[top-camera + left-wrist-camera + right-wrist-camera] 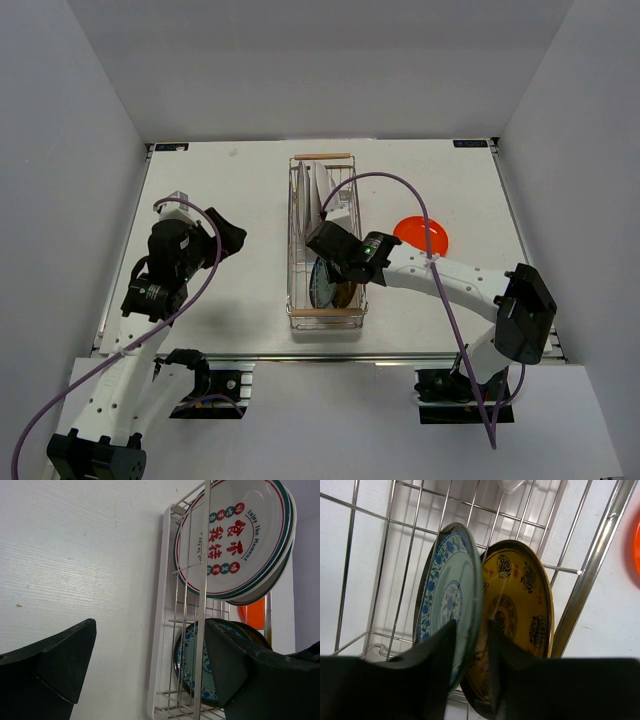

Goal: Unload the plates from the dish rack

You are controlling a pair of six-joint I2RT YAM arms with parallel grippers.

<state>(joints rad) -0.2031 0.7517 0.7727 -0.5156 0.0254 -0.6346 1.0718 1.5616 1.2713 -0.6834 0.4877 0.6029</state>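
Silver wire forms the dish rack [293, 250], which runs from 6 to 12 o'clock down the middle of the white table [220, 180]. At its 6 o'clock end two small plates stand on edge, a blue-patterned plate [447, 605] with a yellow plate [520, 600] just behind it. Only the right wrist view shows the right gripper [471, 626] astride the blue plate's rim, one finger on each face. A thin dark sliver shows beside one finger, so I cannot tell whether the pinch has landed. From overhead the arm hides all this.

At 9 o'clock of the rack the left gripper [150, 625] hangs with its jaws spread wide, holding nothing. An orange plate [421, 234] lies flat on the table at 3 o'clock. The left wrist camera alone reads the large white plates [235, 535] at the 12 o'clock end, which are green-rimmed with red characters.
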